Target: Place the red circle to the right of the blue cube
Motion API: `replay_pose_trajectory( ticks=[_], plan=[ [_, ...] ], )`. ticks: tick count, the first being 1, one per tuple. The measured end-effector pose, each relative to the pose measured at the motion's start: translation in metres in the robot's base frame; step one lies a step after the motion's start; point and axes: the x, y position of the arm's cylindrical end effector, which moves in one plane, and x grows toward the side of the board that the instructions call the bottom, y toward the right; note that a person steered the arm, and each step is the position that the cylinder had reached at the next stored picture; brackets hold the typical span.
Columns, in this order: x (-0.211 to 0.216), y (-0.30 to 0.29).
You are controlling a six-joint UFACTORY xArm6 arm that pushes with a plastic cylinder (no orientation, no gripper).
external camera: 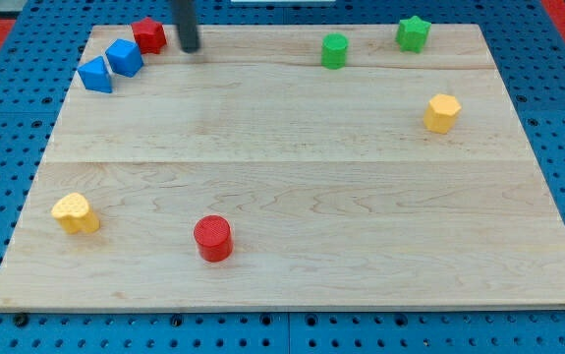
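the red circle (212, 238) sits near the board's bottom edge, left of centre, open wood all round it. the blue cube (125, 57) is far off at the top-left corner, touching a blue triangular block (95, 75) and a red block (148, 34). my tip (192, 46), a bare rod with no claw, is moving just right of that red block. pale planked wooden board (292, 167) on blue pegboard (557, 138).
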Motion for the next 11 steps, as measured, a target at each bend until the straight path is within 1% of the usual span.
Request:
replay_pose_trajectory(
  ticks=[1, 2, 3, 4, 6, 7, 8, 9, 10, 11],
  plan=[
    [0.113, 0.079],
    [0.23, 0.128],
    [0.328, 0.106],
    [0.319, -0.006],
    [0.159, -0.03],
    [0.078, -0.052],
    [0.129, -0.025],
    [0.165, -0.045],
    [0.173, 0.008],
    [0.105, 0.026]
  ],
)
